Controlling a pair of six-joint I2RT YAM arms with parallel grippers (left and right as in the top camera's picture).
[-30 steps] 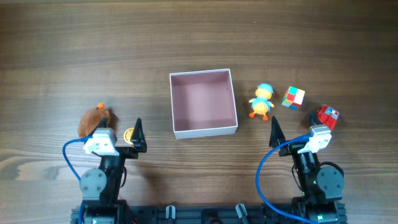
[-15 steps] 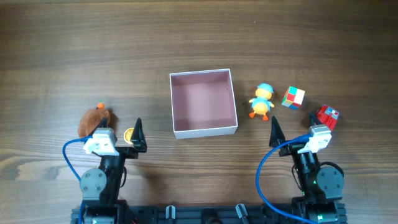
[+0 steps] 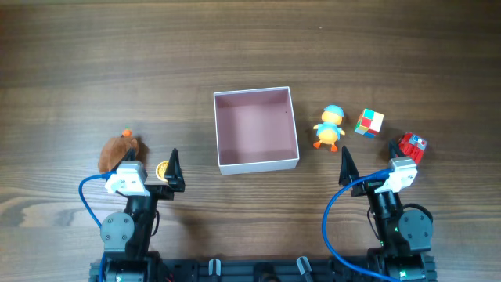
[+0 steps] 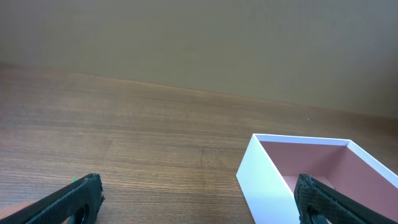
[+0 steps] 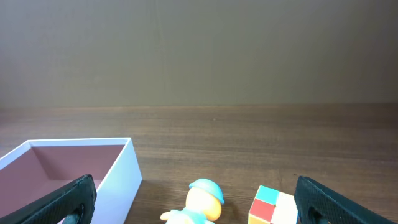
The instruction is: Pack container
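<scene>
Table [image 3: 94,63]: brown wood, toys spread out.
Box [image 3: 257,164]: in the middle, empty, pink inside.
Toys: duck [image 3: 329,127], cube [image 3: 369,122], red toy [image 3: 412,146], brown plush [image 3: 117,151], all outside.
Left gripper [image 4: 198,186]: wide open, holds nothing.
Right gripper [image 5: 194,182]: wide open, holds nothing.
Done: nothing packed yet, all toys left.

Wooden table [image 3: 78,63] holds container [image 3: 257,164], duck [image 3: 329,128], cube [image 3: 369,122], red toy [image 3: 412,145] — brown plush [image 3: 116,150].

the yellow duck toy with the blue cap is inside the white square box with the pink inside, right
No. The yellow duck toy with the blue cap stands outside the white square box with the pink inside, on the wooden table, as the overhead view shows.
</scene>
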